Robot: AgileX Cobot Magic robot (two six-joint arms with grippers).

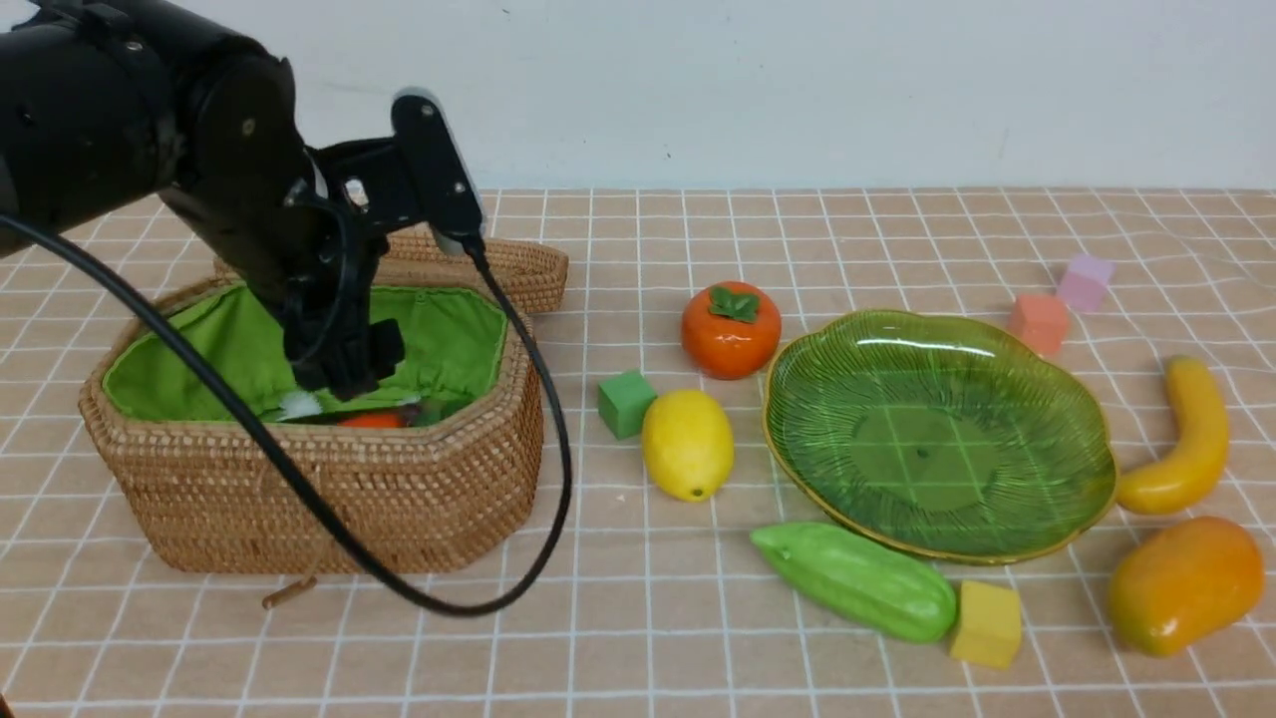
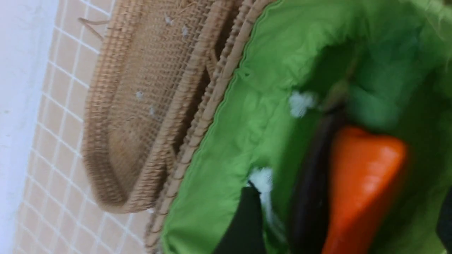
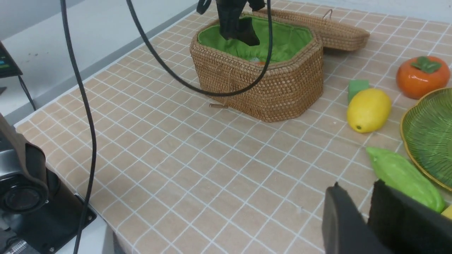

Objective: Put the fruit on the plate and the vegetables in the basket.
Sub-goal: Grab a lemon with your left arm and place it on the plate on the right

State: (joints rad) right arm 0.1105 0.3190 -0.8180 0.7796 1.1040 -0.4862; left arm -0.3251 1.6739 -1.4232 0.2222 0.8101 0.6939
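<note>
Two vegetables lie in the basket point(image 1: 329, 499): the carrot point(image 2: 363, 183) and, pressed along it, a dark shape that reads as the eggplant point(image 2: 310, 197). Both are blurred in the left wrist view, and from the front they are all but hidden behind the wicker wall, with only a scrap of orange showing.

The left gripper point(image 1: 339, 374) is above the green lining. Its fingers point(image 2: 243, 225) stand wide apart over the carrot and grip nothing; one finger is only a sliver at the frame edge.

The gourd point(image 1: 857, 581) lies on the cloth just beside the near rim of the plate point(image 1: 937, 439), its end against a yellow cube point(image 1: 987, 623). The lemon point(image 1: 688, 444), persimmon point(image 1: 731, 329), banana point(image 1: 1186, 439) and mango point(image 1: 1184, 583) all lie on the cloth around the plate.

The right gripper point(image 3: 357, 188) shows only in its own wrist view, cut off by the frame — its jaws are parted by a narrow slit with nothing between them, near the gourd.
</note>
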